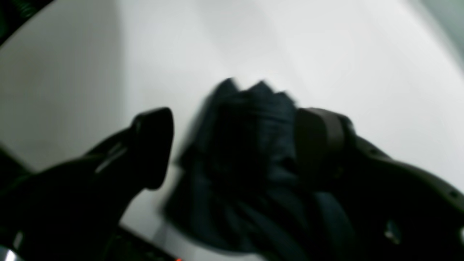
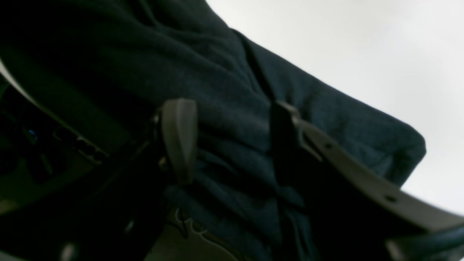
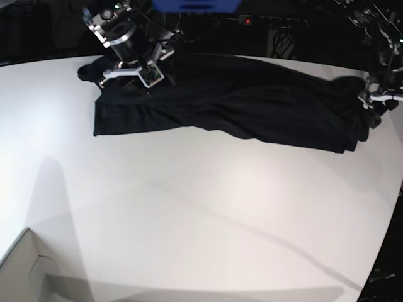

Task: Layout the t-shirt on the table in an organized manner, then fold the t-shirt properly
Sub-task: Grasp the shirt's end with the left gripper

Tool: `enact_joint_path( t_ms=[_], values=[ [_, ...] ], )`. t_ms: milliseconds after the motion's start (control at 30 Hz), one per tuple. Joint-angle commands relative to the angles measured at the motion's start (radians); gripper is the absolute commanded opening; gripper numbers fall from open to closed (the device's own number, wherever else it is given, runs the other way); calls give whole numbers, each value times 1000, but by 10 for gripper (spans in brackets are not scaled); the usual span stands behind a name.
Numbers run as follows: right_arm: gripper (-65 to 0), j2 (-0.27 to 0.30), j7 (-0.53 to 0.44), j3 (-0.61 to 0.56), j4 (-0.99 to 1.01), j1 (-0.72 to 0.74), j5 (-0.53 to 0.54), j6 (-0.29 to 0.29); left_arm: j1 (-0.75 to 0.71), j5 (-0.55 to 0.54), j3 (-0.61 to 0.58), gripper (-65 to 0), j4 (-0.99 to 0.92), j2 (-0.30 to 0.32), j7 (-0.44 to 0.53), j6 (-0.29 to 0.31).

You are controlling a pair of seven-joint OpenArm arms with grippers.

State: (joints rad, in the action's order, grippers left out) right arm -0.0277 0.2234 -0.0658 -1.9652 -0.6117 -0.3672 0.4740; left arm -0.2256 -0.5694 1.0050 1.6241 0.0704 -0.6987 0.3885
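Observation:
The black t-shirt (image 3: 252,107) lies stretched in a rumpled band along the far side of the white table (image 3: 201,207). My right gripper (image 3: 129,74) is over its left end. In the right wrist view that gripper (image 2: 232,141) stands open, and folds of the shirt (image 2: 145,54) fill the space between its fingers. At the shirt's right end is my left gripper (image 3: 376,100). In the blurred left wrist view it (image 1: 235,145) is open wide, with a bunched tip of the shirt (image 1: 253,108) between the fingers, clear of the left finger (image 1: 156,145).
A white cardboard box corner (image 3: 19,270) pokes in at the near left. The table's curved edge (image 3: 384,239) runs down the right side. Behind the far edge it is dark, with cables and a blue object (image 3: 195,5).

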Motion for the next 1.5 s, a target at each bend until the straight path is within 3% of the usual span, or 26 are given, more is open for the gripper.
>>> enact_joint_path(
  t_ms=[0,267,500,1367,1467],
  values=[
    [-325,1,-25,-2,-15,-6,9,-1,13,5,2,-145,-14,21,27,3],
    [-325,1,-25,-2,-15,-6,9,-1,44,99,-35,-142,-134,39,133,3],
    [-325,-1,-25,-24,-15,-15,9,-1,39,101,-133,-142,-178,70,198,3],
    [-325,-1,-25,-25,-15,-29,9,-1,70,107,-236,-148,-377,73,207,5],
    [-325,-1,-25,-25,-15,-29,9,-1,64,107,-239,-170,-417,78,261,33]
  ],
)
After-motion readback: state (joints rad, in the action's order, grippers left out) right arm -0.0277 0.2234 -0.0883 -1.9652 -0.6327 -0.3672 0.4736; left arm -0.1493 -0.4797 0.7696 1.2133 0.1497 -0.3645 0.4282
